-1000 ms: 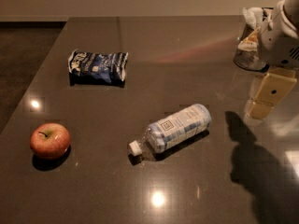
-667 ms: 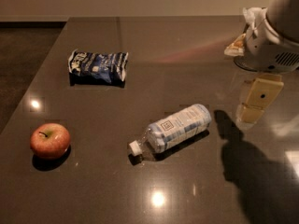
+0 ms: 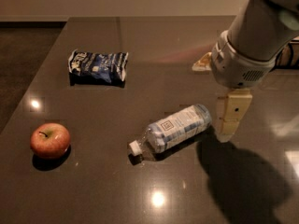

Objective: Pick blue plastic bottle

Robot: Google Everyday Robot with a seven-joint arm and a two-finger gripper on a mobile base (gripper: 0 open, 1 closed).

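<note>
The blue plastic bottle [image 3: 175, 127] lies on its side on the dark table [image 3: 154, 36], near the middle. It is clear, with a pale blue-and-white label, and its white cap [image 3: 135, 147] points to the front left. My gripper [image 3: 216, 99] hangs from the white wrist at the right, just past the bottle's base end and above the table. It is open and empty. One tan finger [image 3: 232, 113] points down close beside the bottle's base. The other finger [image 3: 202, 63] shows further back.
A dark blue crinkled snack bag [image 3: 98, 66] lies at the back left. A red apple [image 3: 50, 140] sits at the front left. A brownish object [image 3: 288, 55] is partly hidden behind my arm at the right edge. The table's left edge borders dark floor.
My arm and gripper have moved left and down towards the bottle's base end. The bottle, bag and apple have not moved.
</note>
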